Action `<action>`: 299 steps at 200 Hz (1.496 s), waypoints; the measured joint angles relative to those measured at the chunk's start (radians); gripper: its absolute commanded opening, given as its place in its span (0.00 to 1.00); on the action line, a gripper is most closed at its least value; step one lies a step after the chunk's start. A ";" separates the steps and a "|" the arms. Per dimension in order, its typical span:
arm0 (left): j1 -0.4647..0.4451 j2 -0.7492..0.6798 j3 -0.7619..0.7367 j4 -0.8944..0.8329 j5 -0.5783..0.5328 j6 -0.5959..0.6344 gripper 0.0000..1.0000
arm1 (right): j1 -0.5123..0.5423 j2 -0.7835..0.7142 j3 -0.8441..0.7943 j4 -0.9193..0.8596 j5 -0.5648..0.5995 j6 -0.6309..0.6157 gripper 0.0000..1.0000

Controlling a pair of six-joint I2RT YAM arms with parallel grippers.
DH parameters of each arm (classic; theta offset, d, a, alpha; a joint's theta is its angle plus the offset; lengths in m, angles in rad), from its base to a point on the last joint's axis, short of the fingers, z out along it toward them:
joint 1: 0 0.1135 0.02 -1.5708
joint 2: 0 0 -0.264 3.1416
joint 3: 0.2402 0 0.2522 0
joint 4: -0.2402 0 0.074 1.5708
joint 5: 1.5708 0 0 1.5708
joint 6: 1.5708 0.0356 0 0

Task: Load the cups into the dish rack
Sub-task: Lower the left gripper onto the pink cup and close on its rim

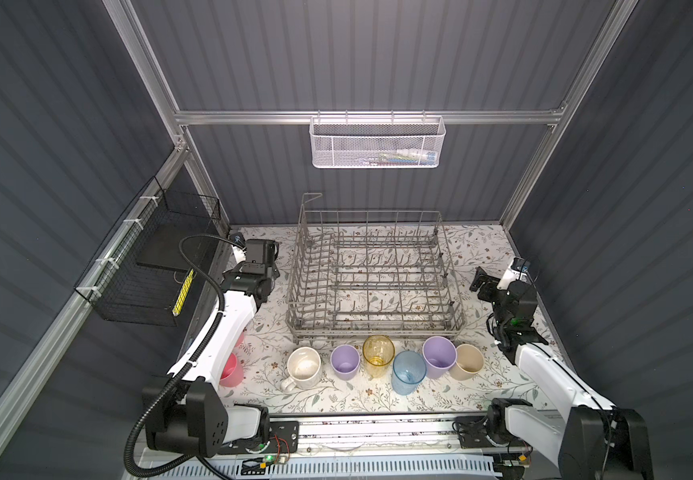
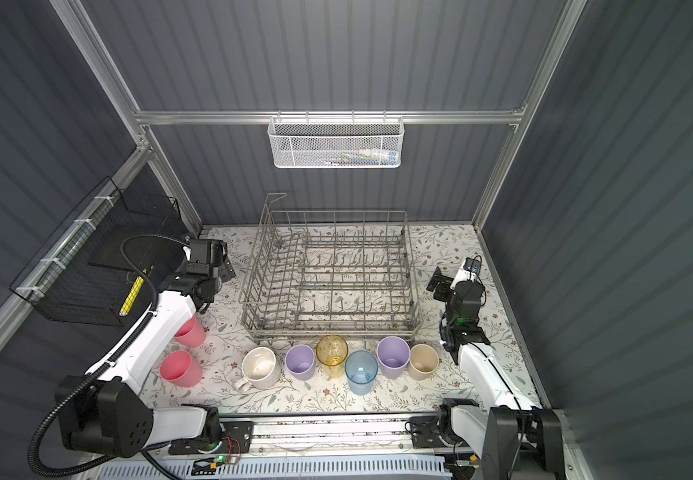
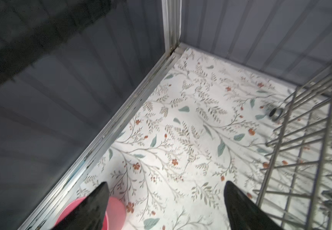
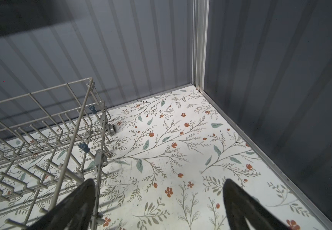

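Left pincer (image 2: pixel 225 270) wide and empty, pink cups (image 2: pixel 180 368) below it in frame.
In a top view both cups stand upright on the worktop (image 2: pixel 378 399) at lower left, outside the dish rack (image 2: pixel 336 214), nearer the left arm; the right pincer (image 2: pixel 436 286) gapes empty too.

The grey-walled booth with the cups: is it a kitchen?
Likely a robot test booth, not a kitchen: two rail-mounted arms, aluminium-framed grey panels, a dish rack and cups staged on a floral table.
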 measured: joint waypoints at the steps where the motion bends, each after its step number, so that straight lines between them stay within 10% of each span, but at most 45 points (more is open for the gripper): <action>1: 0.000 0.000 -0.002 -0.007 0.000 -0.002 0.89 | 0.000 0.000 0.000 0.000 0.000 0.001 0.99; 182: 0.119 0.082 -0.093 -0.279 0.111 -0.096 0.76 | 0.000 0.143 0.021 -0.008 -0.066 0.055 0.99; 299: 0.153 0.186 -0.103 -0.216 0.142 -0.084 0.42 | -0.005 0.151 0.031 -0.010 -0.066 0.056 0.99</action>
